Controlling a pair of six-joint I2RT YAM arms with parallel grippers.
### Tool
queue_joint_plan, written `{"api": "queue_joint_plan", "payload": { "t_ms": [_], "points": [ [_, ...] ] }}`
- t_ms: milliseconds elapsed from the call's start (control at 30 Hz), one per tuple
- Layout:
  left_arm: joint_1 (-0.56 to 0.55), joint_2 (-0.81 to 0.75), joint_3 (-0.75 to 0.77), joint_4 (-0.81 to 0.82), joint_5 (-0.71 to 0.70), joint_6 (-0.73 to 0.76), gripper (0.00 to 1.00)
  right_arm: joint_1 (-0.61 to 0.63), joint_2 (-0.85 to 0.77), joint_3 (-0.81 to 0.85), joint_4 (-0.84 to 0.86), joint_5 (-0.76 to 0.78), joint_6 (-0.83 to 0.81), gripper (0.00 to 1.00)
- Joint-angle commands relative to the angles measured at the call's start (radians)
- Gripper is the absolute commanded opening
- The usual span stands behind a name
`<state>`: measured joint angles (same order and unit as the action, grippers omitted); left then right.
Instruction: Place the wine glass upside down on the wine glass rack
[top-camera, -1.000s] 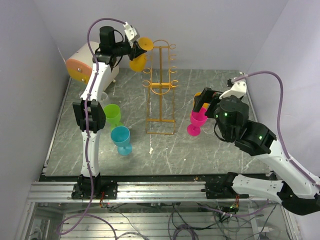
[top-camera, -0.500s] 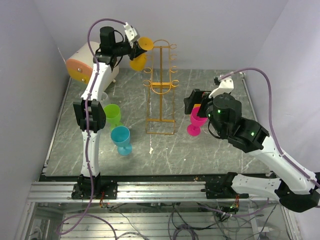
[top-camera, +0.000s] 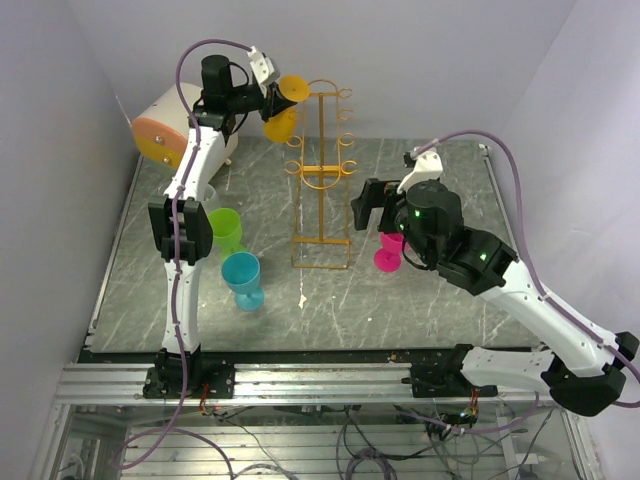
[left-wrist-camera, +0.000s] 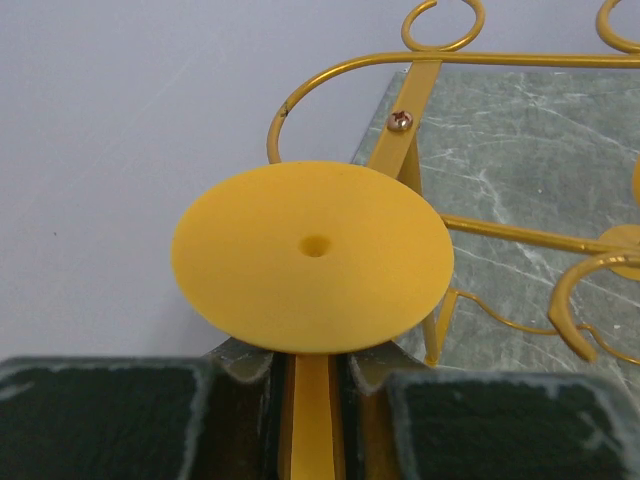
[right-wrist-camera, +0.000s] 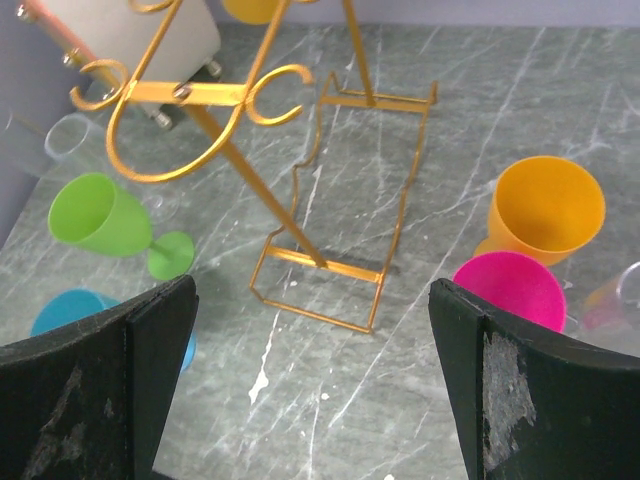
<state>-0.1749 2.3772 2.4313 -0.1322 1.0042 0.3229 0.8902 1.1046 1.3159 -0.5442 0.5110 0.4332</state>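
Yellow plastic fills the left wrist view: the round foot of the wine glass (left-wrist-camera: 312, 255) faces the camera, and its stem runs down between the fingers of the left tool (left-wrist-camera: 315, 372), which are pinched on it. From above, this tool (top-camera: 272, 100) holds the glass (top-camera: 283, 108) high off the bench (top-camera: 450, 165), at about 10 o'clock from the top of the wine glass rack (top-camera: 322, 170), with the foot showing above the bowl. The foot sits just beside the rack's upper wire curl (left-wrist-camera: 420, 90); whether they touch cannot be told.

At 3 o'clock from the rack, the right tool (top-camera: 372, 207) hangs over the bench with its fingers spread wide and nothing between them. Its own camera looks down past both fingers (right-wrist-camera: 100, 390) at the rack's rectangular base (right-wrist-camera: 330, 268).

A pink glass (top-camera: 388, 258) stands upright just beside the right tool, and an orange glass (right-wrist-camera: 550, 210) stands next to it at 12 o'clock. At 9 o'clock from the rack stand a green glass (top-camera: 225, 228) and, nearer the arm bases, a blue glass (top-camera: 242, 275).
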Motion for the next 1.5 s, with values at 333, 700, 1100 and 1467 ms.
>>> {"api": "queue_joint_plan", "payload": {
  "t_ms": [333,700,1100,1467],
  "points": [
    [-0.011,0.011,0.001,0.058,0.022,0.014,0.07,-0.239,0.107,0.178,0.028,-0.114,0.099,1.00],
    [-0.023,-0.015,-0.061,0.090,0.045,0.004,0.11,-0.284,0.110,0.126,0.086,-0.228,0.115,1.00],
    [-0.028,-0.042,-0.108,0.079,-0.012,0.038,0.41,-0.290,0.109,0.103,0.100,-0.259,0.122,0.99],
    [-0.023,-0.130,-0.203,-0.018,-0.099,0.170,0.62,-0.292,0.123,0.131,0.013,-0.150,0.114,0.99]
  ]
}}
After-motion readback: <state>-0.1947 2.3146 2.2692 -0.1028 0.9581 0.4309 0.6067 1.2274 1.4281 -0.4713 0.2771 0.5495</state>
